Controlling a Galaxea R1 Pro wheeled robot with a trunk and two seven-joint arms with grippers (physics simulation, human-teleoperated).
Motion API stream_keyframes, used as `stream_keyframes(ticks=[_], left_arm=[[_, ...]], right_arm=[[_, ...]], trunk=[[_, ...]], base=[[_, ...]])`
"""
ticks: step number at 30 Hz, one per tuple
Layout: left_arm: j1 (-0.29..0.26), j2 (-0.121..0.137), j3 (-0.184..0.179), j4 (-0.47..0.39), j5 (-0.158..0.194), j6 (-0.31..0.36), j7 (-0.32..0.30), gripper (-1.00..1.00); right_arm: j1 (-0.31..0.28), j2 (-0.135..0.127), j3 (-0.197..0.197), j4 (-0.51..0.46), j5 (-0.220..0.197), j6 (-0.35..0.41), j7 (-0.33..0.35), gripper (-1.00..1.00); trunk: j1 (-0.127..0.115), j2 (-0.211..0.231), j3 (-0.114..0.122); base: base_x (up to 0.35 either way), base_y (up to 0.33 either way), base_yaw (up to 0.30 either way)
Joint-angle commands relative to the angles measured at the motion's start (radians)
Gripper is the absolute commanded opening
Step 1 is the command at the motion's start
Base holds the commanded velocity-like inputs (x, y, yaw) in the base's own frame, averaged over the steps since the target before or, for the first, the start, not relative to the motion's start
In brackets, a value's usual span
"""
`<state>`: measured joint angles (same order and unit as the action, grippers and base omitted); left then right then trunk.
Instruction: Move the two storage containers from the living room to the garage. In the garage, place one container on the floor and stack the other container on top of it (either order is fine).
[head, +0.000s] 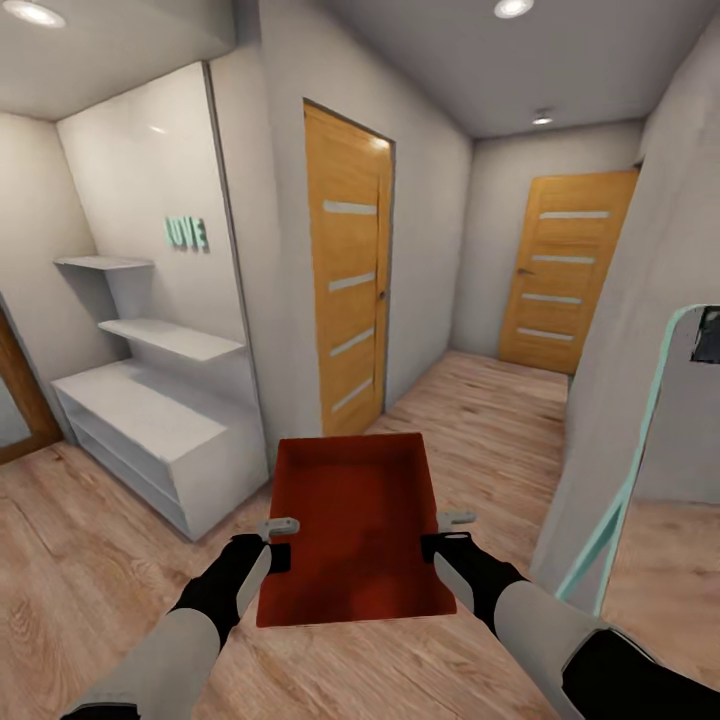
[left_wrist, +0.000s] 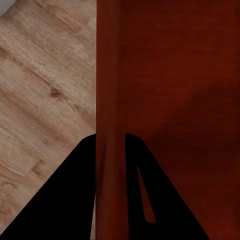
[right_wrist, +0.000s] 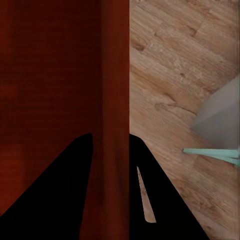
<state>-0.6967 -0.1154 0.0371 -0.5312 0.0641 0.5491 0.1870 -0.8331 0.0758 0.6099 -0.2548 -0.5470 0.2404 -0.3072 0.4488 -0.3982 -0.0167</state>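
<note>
Gripping the left wall of the storage container (head: 352, 525), our left gripper (head: 281, 541) is clamped with one finger inside and one outside; the left wrist view shows the dark fingers (left_wrist: 65, 195) straddling that red wall (left_wrist: 110, 125). Our right gripper (head: 446, 534) is clenched the same way on the opposite wall, its fingers (right_wrist: 60, 190) on either side of the rim (right_wrist: 116, 100). We carry the open-topped red-orange bin level between both arms, above the light wood plank floor (head: 90, 560), straight ahead at 12 o'clock.

Around us, a white shelf unit (head: 150, 420) with two upper shelves stands at 10 o'clock, teal letters (head: 186, 232) on the panel above it. An orange-brown door (head: 348, 272) with frosted strips is shut at 12 o'clock, just beyond the bin. A second such door (head: 560, 270) closes the corridor's far end at 1 o'clock. At 3 o'clock a teal-framed mirror (head: 640, 440) leans by the grey wall (head: 640, 250), close beside our right arm; its frame (right_wrist: 212, 154) shows in the right wrist view.
</note>
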Motion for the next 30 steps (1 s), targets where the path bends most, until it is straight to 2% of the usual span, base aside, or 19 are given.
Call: stream_keyframes(ticks=[1, 30], left_arm=[[0.0, 0.002, 0.005, 0.0, -0.027, 0.011, 0.016, -1.0], [0.0, 0.002, 0.006, 0.005, -0.027, 0.011, 0.014, -1.0]], right_arm=[[-0.002, -0.001, 0.007, -0.021, -0.002, -0.001, -0.004, -1.0], [-0.002, -0.002, 0.007, -0.021, -0.002, -0.001, -0.004, -1.0]], trunk=[[0.001, -0.002, -0.002], [0.001, -0.002, -0.002]], base=[[0.323, 0.0, -0.034], [0.323, 0.0, -0.002]])
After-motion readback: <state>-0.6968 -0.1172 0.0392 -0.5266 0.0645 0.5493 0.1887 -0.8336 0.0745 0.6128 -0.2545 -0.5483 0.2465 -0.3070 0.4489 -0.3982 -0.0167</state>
